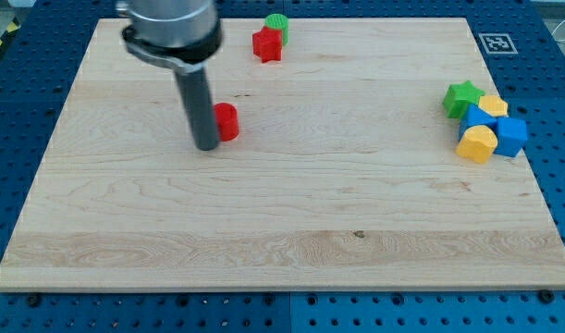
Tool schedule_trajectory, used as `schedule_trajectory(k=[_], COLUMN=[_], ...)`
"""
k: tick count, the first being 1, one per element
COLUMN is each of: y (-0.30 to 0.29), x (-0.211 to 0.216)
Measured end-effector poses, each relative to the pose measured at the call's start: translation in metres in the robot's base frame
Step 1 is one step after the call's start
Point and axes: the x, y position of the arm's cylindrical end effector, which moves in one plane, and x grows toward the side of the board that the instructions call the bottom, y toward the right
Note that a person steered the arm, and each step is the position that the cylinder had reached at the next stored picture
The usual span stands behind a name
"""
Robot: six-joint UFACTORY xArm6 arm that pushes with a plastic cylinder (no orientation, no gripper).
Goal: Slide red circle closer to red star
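The red circle (227,121) lies on the wooden board (282,203) left of centre, in the upper half. The red star (267,44) lies near the view's top edge, up and to the right of the circle, with a green circle (278,25) touching its upper right side. My tip (207,146) is on the board at the red circle's left side, touching or almost touching it. The rod rises from there to the arm at the view's top left and hides the circle's left edge.
A cluster of blocks lies at the view's right: a green star (461,97), a yellow block (493,104), a blue block (475,118), another blue block (511,135) and a yellow block (476,143). A marker tag (496,43) sits at the board's top right corner.
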Motion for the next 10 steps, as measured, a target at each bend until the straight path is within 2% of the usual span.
schedule_trajectory(k=[2, 4, 5, 8, 10], y=[0.024, -0.007, -0.002, 0.007, 0.006], x=[-0.018, -0.026, -0.034, -0.116, -0.147])
